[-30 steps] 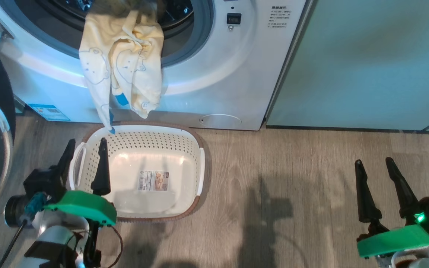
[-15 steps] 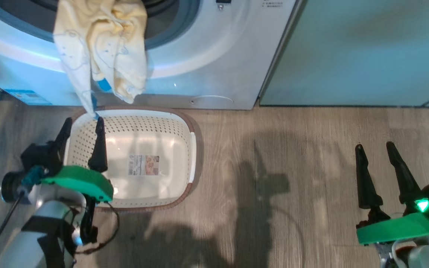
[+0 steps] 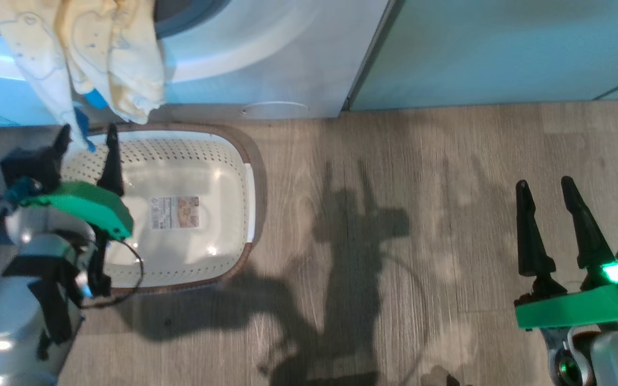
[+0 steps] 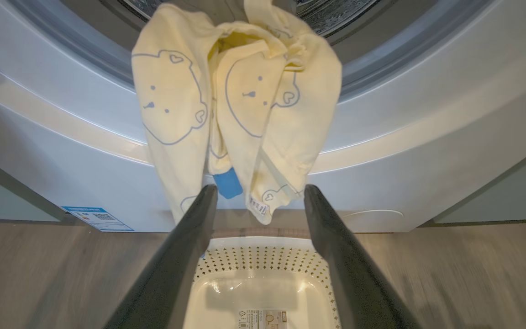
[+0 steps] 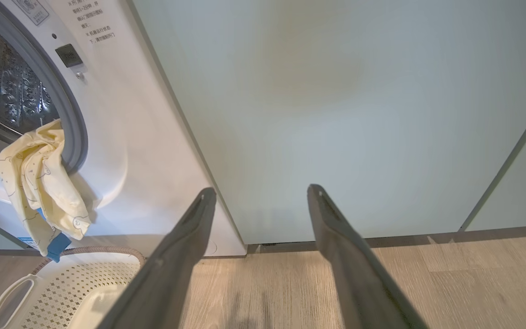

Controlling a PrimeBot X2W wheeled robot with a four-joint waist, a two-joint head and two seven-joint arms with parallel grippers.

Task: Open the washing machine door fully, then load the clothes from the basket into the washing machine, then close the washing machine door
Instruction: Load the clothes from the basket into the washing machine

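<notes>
Pale yellow clothes [image 3: 89, 59] with a blue patch hang out of the washing machine's [image 3: 266, 59] open drum mouth, down its white front. They end just above the cream basket [image 3: 250, 193], which stands on the floor with only a sticker inside. My left gripper [image 3: 88, 134] is open over the basket's back left corner. In the left wrist view its fingers [image 4: 181, 256] frame the lower hem of the clothes [image 4: 244, 114], apart from it. My right gripper [image 3: 544, 185] is open over bare floor, far to the right. The washing machine door is out of view.
Pale green cabinet panels [image 5: 336, 114] stand right of the washing machine [image 5: 130, 114]. Grey wooden floor [image 3: 395, 214] stretches between the basket and my right gripper. A small blue label [image 4: 96, 218] sits low on the machine's front.
The head camera has swung, so the whole picture has slid left and up. Both grippers stay open. The clothes still hang from the drum mouth.
</notes>
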